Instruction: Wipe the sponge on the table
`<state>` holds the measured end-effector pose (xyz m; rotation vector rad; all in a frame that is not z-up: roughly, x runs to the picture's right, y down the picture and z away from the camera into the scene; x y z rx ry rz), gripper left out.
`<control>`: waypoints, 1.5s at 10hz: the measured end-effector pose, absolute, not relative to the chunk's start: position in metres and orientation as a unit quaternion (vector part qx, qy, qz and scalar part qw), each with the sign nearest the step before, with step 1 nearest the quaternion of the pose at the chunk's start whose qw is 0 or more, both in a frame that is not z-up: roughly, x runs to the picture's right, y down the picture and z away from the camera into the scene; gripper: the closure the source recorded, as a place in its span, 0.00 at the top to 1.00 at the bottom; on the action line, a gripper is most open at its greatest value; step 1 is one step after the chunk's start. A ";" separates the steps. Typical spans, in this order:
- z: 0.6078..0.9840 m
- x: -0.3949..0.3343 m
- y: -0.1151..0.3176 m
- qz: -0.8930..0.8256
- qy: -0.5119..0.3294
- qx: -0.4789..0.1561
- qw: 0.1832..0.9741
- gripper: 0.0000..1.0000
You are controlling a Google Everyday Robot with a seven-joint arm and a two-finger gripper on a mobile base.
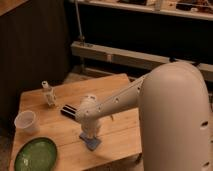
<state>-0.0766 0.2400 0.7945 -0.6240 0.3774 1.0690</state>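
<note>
Wooden table (55,127) filling lower left of frame. Robot's gripper (90,134) pressing down on blue sponge (92,144) near table's front edge, lower centre; grip state: shut, holding the sponge. Wiping well likely meaning keeping sponge flat, pressure even, steering clear of black bar (69,110) and green plate (36,155).

Text: none can be read anywhere in view.
Bottle (48,93): too small to tell whether it bears a label.
Bar (69,110): a light stripe, no letters legible.
Gripper (90,136): lowered onto the sponge (92,145), near the front edge of the table (122,125); no markings legible on it.
</note>
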 end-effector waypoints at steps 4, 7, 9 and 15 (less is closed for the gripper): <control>0.830 -0.049 0.194 0.540 0.189 -0.273 0.773 0.00; 0.844 -0.023 0.181 0.559 0.221 -0.262 0.755 0.00; 0.843 0.003 0.192 0.564 0.249 -0.259 0.744 0.00; 0.839 0.017 0.194 0.565 0.258 -0.253 0.742 0.00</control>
